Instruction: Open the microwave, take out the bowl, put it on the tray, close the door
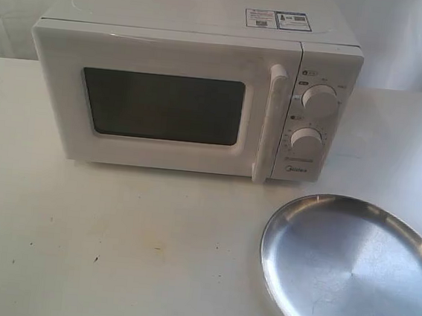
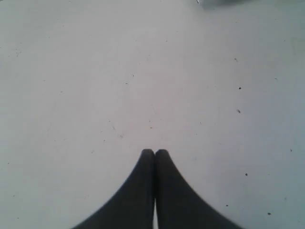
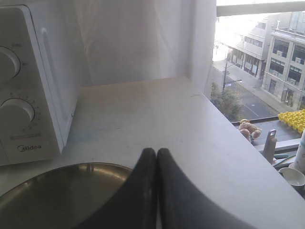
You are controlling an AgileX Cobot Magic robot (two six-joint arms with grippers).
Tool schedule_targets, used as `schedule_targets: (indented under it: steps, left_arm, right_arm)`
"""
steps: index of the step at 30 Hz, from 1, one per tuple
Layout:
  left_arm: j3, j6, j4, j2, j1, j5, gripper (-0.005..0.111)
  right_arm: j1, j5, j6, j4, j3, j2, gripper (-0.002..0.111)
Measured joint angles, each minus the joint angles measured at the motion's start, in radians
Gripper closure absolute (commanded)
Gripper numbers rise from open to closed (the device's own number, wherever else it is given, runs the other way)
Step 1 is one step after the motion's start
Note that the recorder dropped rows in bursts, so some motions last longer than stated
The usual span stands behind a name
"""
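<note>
On table (image 1: 98,244), white microwave (image 1: 195,89) w/ door (image 1: 156,108) shut, nr shiny tray (image 1: 349,272).

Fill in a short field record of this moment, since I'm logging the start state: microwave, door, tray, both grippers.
microwave: white, on the table, two dials beside the door
door: closed, handle upright
bowl: not visible in any view
tray: silver, nothing on it, on the table in front of the dials
left gripper: shut, holding nothing, over bare table
right gripper: shut, holding nothing, by the tray's rim
</note>
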Motion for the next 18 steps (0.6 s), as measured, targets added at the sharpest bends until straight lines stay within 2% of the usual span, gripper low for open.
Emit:
schedule_targets:
  steps: [15, 18]
  left_arm:
    - [0.000, 0.000, 0.000, 0.000, 0.000, 0.000, 0.107]
    - [0.000, 0.000, 0.000, 0.000, 0.000, 0.000, 0.107]
  right_arm:
    - [0.000, 0.000, 0.000, 0.000, 0.000, 0.000, 0.108]
    - [0.000, -0.073, 0.009, 0.011, 0.004, 0.000, 0.108]
